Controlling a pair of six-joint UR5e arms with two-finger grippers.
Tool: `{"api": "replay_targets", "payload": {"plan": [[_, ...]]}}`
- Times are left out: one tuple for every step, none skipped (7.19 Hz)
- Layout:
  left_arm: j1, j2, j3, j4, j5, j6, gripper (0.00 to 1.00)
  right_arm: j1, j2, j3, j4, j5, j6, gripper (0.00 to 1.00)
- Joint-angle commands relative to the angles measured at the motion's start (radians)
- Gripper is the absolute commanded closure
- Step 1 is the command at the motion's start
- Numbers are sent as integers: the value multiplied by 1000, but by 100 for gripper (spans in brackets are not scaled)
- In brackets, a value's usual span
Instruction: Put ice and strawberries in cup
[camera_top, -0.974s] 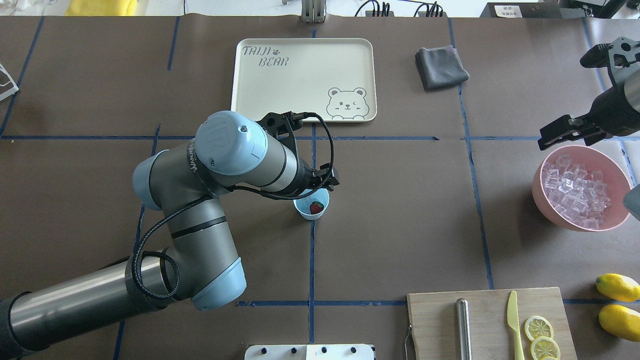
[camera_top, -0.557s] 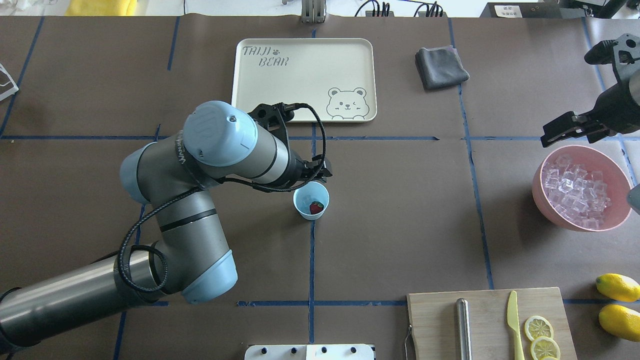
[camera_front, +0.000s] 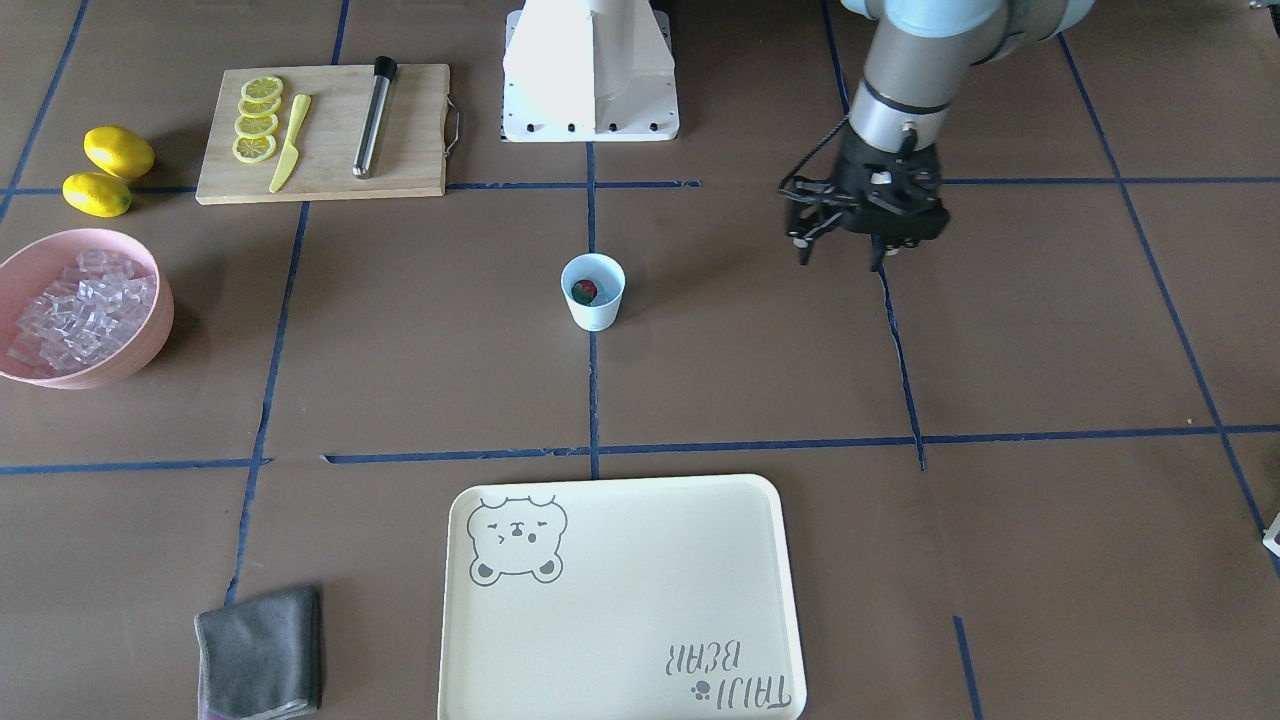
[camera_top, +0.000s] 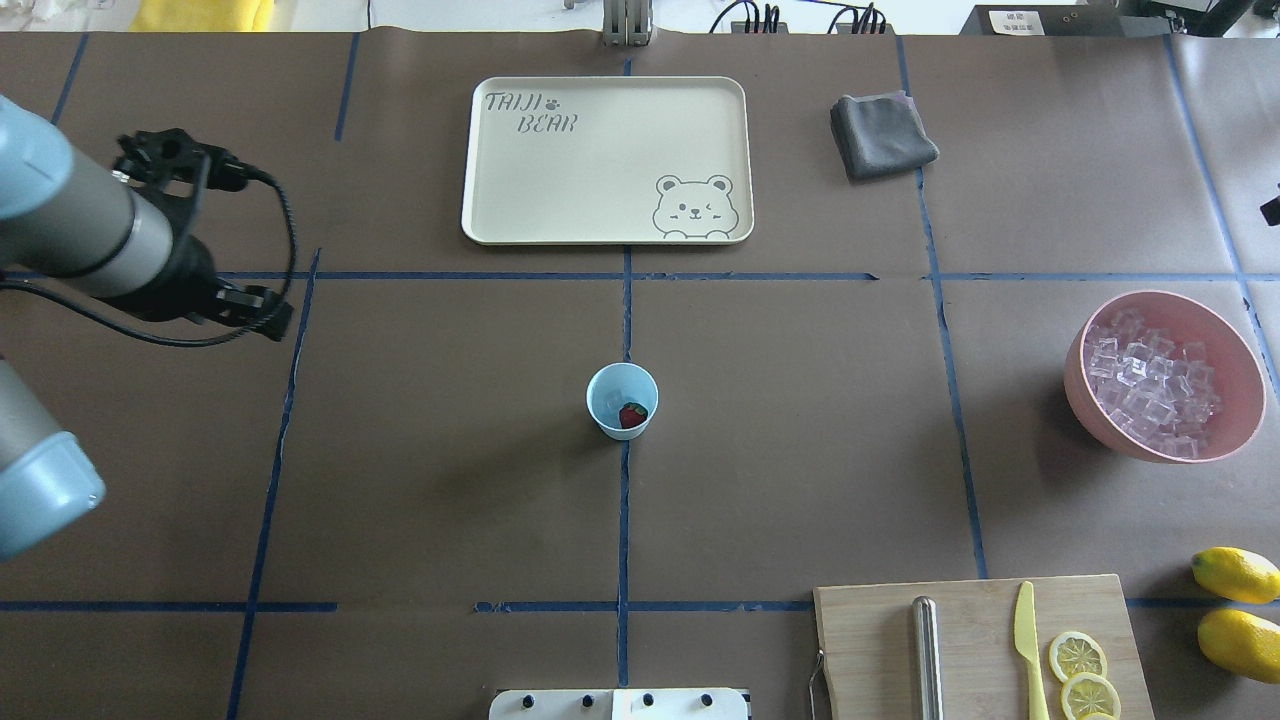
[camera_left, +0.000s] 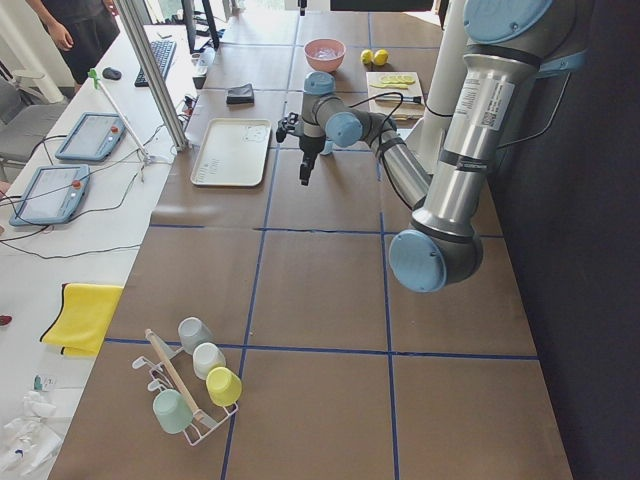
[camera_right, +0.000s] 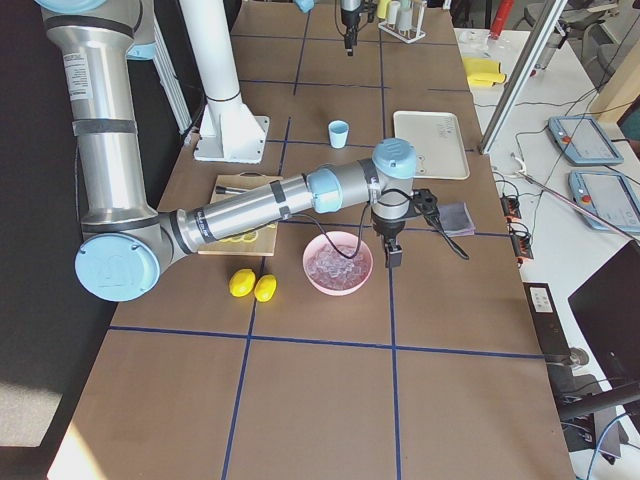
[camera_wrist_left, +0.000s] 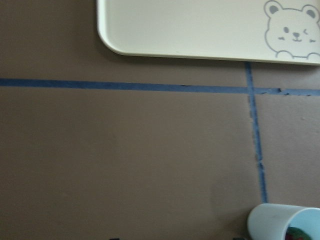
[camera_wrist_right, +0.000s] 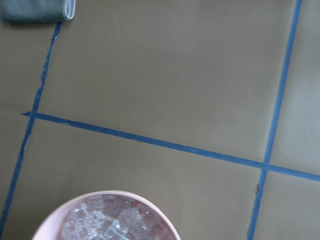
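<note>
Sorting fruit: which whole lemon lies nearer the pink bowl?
The upper lemon in the overhead view; the other lemon sits beyond it, farther from the pink bowl.

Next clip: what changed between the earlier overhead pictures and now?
The left gripper, open and empty, pulled away from above the cup to the robot's left side of the table. The right gripper shifted rightward from near the pink bowl, almost out of the overhead view. Nothing was grasped or released. The cup, the strawberry inside it and the ice in the bowl stayed put.
</note>
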Motion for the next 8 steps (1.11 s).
{"api": "replay_targets", "payload": {"plan": [[-302,207,20,22,-190,491,19,108,3,-133,0,5,-216,0],[-431,253,90,44,-226,659,20,132,3,-182,0,3,-278,0],[-566,256,196,89,-235,866,20,141,5,-211,0,3,-293,0],[-639,244,318,99,-260,968,20,159,-1,-248,2,28,-304,0],[-711,227,434,179,-360,969,23,162,-5,-262,0,61,-309,0],[-739,141,456,338,-419,971,22,162,0,-264,2,62,-309,0],[-739,181,376,372,-410,957,0,161,3,-262,2,60,-309,0],[-739,203,367,319,-407,960,0,161,3,-264,3,58,-309,0]]}}
